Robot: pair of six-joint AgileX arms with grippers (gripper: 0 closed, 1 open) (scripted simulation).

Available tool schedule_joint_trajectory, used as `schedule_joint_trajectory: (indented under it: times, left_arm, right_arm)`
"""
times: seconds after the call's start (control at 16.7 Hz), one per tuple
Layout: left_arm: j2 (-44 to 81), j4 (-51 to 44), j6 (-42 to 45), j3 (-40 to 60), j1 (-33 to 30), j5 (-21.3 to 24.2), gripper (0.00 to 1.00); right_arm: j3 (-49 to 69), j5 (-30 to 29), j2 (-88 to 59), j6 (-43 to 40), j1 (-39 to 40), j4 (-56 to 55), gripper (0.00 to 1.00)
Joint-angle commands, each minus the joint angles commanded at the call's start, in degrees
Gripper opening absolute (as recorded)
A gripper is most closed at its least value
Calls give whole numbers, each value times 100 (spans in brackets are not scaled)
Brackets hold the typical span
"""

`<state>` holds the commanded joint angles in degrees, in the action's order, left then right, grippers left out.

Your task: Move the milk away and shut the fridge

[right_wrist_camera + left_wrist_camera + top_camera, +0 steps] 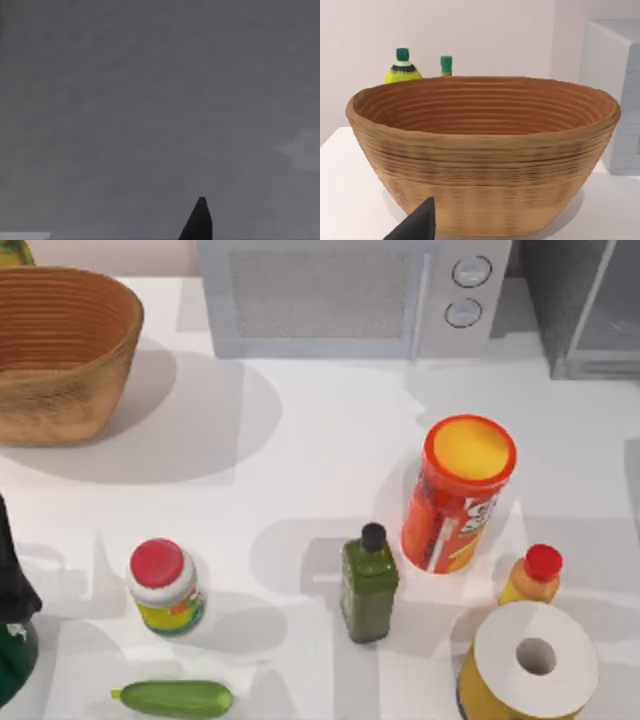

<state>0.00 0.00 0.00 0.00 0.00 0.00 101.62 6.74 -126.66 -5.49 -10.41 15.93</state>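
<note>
At far right back of worktop: fridge, grey, beside microwave. Milk nowhere visible among green bottle, red can and red-capped jar. Left arm at left edge, its end effector facing woven basket; opening impossible to tell. Right end effector close before grey surface; opening also impossible to tell.

Coarse ribbed woven basket; smooth matt white table; glossy green bottle.
</note>
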Motion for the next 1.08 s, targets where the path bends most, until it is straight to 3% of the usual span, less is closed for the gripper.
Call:
schedule_joint_trajectory:
  times: [0.66, 1.08]
  left_arm:
    - [0, 0, 0, 0, 0, 0, 100]
    - [0, 0, 0, 0, 0, 0, 100]
  right_arm:
    - [88, 21, -22, -8, -7, 88, 0]
    - [88, 21, -22, -8, -7, 88, 53]
